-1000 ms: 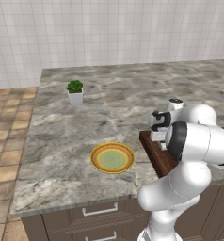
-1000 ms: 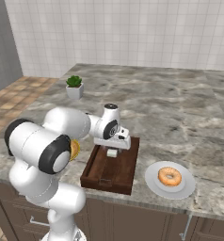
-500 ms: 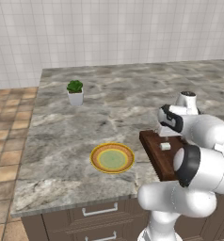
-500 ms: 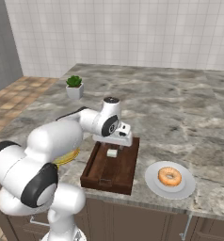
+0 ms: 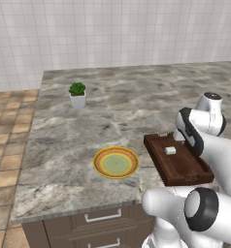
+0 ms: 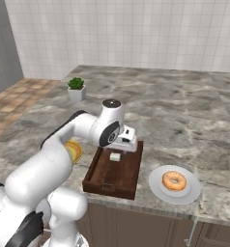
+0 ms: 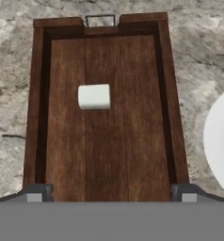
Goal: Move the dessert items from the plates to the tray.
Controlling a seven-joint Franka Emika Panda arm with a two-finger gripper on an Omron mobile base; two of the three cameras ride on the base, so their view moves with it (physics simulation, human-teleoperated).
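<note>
A small pale cube (image 7: pixel 94 96) lies loose on the floor of the dark wooden tray (image 7: pixel 62 155), toward its far end in the hand view. My gripper (image 7: pixel 110 192) hovers over the tray's other end, open, its fingertips (image 7: pixel 37 192) spread almost as wide as the tray and holding nothing. From the right base view the gripper (image 6: pixel 127 143) sits just behind the cube (image 6: pixel 115 157). A glazed ring donut (image 6: pixel 174 181) rests on the white plate (image 6: pixel 193 192), right of the tray (image 6: pixel 103 181). The yellow-rimmed green plate (image 5: pixel 115 162) holds nothing, left of the tray (image 5: pixel 185 168) and cube (image 5: pixel 170 150).
A small green potted plant (image 5: pixel 77 95) stands at the back left of the marble counter (image 5: pixel 64 145). The counter's front edge runs just below the tray and plates, with drawers underneath. The white plate's rim (image 7: pixel 217 141) sits close to the tray's right wall.
The cube now lies free on the tray floor, apart from the fingers. The arm's elbow has dropped away from the tray while the hand stayed over its far end.
</note>
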